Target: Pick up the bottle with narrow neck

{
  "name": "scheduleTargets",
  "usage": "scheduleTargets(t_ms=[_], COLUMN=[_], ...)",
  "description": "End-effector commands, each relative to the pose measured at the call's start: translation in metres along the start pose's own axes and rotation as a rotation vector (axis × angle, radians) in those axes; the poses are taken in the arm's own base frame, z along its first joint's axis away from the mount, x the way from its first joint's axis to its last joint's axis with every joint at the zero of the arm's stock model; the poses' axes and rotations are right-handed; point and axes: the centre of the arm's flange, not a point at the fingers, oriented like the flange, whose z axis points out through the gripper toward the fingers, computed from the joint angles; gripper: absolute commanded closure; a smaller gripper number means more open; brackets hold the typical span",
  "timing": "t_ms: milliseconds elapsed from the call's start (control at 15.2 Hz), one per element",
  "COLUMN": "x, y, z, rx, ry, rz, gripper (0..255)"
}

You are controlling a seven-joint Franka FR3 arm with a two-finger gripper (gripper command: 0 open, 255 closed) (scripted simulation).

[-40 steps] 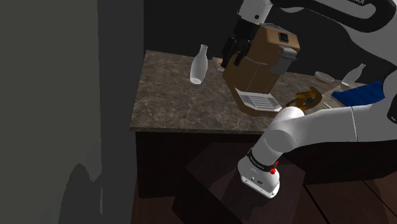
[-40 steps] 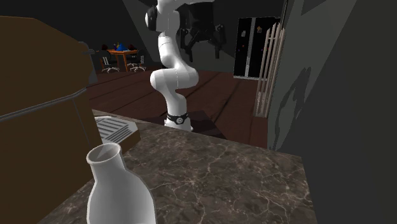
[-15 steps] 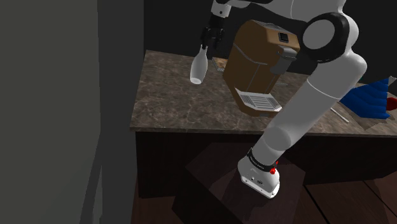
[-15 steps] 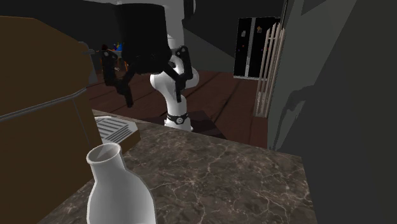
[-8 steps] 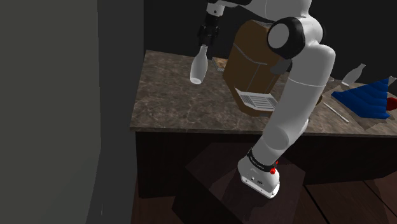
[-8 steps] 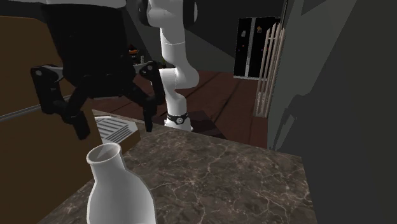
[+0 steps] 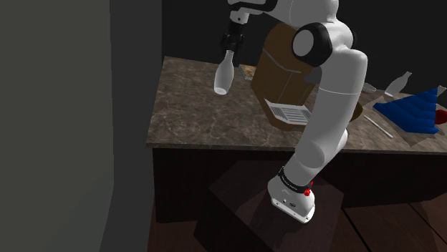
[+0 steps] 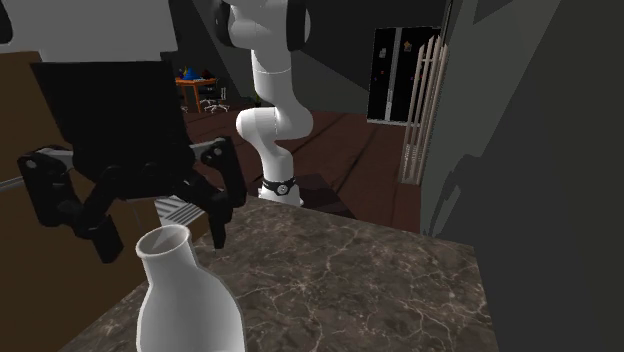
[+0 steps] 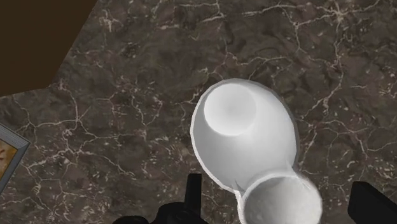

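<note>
The gripper, fingers spread, hovers just above the white bottle, which stands ungrasped on the table. Lowering, closing and lifting are left.

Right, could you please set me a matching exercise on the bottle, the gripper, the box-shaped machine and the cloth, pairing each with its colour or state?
Things:
1. bottle
2. gripper
3. box-shaped machine
4. cloth

Descriptions:
A. brown
B. white, under the gripper
C. blue, at the shoulder view's right edge
D. black, fingers open

Pairs: 1-B, 2-D, 3-A, 4-C
</note>
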Motion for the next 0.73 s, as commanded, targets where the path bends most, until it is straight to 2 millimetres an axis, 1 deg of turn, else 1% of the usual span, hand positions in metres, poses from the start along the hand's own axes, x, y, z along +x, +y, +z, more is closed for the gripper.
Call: scheduleTargets(t_ms=[0, 132, 198, 660], x=[-0.0008, -0.0008, -0.0007, -0.0005], y=[0.0005, 0.0005, 0.001, 0.0011], z=[0.0134, 0.0134, 0.0131, 0.0128], rx=[0.0, 0.0, 0.0, 0.0], ry=[0.001, 0.001, 0.001, 0.001], rz=[0.0, 0.0, 0.0, 0.0], gripper=[0, 0, 255, 255])
